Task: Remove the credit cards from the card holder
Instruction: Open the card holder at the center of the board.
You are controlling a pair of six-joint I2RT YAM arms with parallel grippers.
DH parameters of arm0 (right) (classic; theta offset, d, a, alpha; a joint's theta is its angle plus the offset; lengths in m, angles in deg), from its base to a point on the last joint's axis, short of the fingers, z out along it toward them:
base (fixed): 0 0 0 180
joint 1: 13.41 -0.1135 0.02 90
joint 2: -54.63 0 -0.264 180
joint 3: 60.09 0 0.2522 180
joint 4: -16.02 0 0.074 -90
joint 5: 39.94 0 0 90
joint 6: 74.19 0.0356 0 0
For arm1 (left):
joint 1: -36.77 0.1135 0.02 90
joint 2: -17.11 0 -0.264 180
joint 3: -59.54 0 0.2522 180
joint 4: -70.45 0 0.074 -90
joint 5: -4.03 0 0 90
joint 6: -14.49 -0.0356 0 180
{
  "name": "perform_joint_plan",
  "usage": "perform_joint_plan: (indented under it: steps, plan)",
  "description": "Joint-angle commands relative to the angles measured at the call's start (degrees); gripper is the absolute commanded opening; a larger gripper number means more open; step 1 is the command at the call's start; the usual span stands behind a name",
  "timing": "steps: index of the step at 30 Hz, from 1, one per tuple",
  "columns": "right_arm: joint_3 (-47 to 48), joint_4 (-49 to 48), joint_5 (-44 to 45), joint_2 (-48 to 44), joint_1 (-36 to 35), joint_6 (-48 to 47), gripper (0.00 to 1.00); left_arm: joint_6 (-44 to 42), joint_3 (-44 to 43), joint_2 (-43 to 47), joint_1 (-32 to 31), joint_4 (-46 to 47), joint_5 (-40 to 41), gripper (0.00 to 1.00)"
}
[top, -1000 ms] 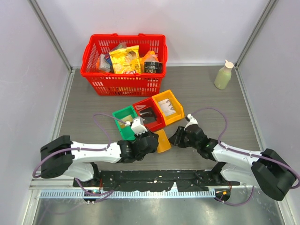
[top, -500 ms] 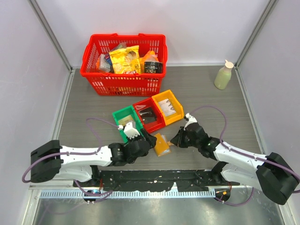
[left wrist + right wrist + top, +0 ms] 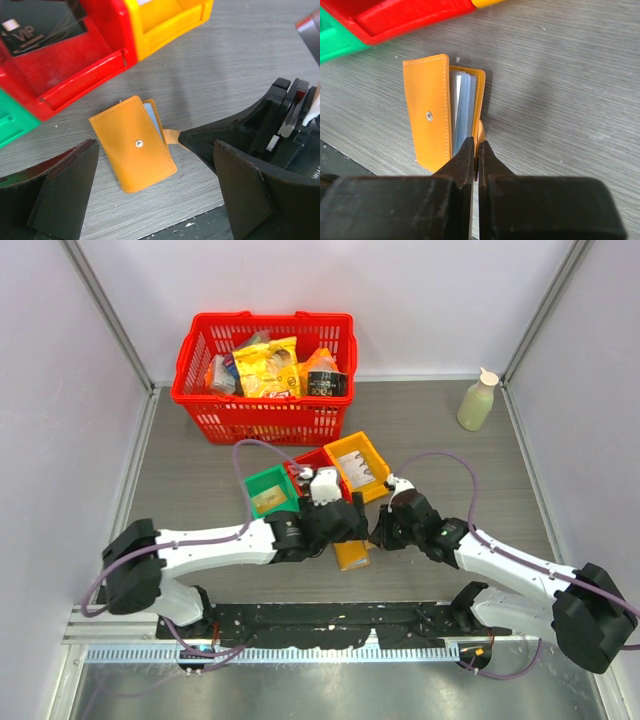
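One card holder [image 3: 350, 552] lies nearly closed near the middle of the bench's near edge, credit cards [image 3: 455, 107] inside. Its tab [image 3: 480, 130] is pinched by the right gripper [image 3: 475, 147]; the left gripper [image 3: 155, 150] is spread wide above. The cover [image 3: 427, 115] should be pinned before the tab is pulled.

The tabletop [image 3: 450, 440] is a grey, wood-grain surface with the grain running left to right. Pale, plain wall panels enclose it: a back wall [image 3: 400, 300] at its far edge, a left wall [image 3: 50, 390] and a right wall [image 3: 600, 390] at its sides. Aluminium posts [image 3: 108, 310] [image 3: 542, 310] rise from its two far corners. A black mounting plate [image 3: 330, 620] and a white slotted strip [image 3: 280, 653] run along its near edge. Lighting is even and diffuse, and shadows on the tabletop are soft.
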Motion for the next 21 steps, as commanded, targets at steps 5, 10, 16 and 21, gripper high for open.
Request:
perform_joint_plan:
  steps: [5, 10, 16, 21]
  plan:
    - [3.62, 2.67, -1.32, -3.38, 0.21, -1.29, 0.01, -4.11, -5.80, -10.50, 0.90, -2.40, -3.86, 0.99]
    - [6.44, 4.69, -3.07, -5.32, 0.13, -1.82, 0.01, 0.02, -1.76, -7.96, 1.95, 1.38, -2.98, 1.00]
    - [9.08, 4.16, -5.80, -5.23, 0.21, -1.55, 0.01, 4.15, 4.92, -3.13, 3.44, 6.30, -2.98, 1.00]
    - [9.26, 4.43, -4.84, -4.09, 0.21, -1.99, 0.01, 5.92, 6.59, -3.38, 3.54, 7.36, -3.68, 0.94]
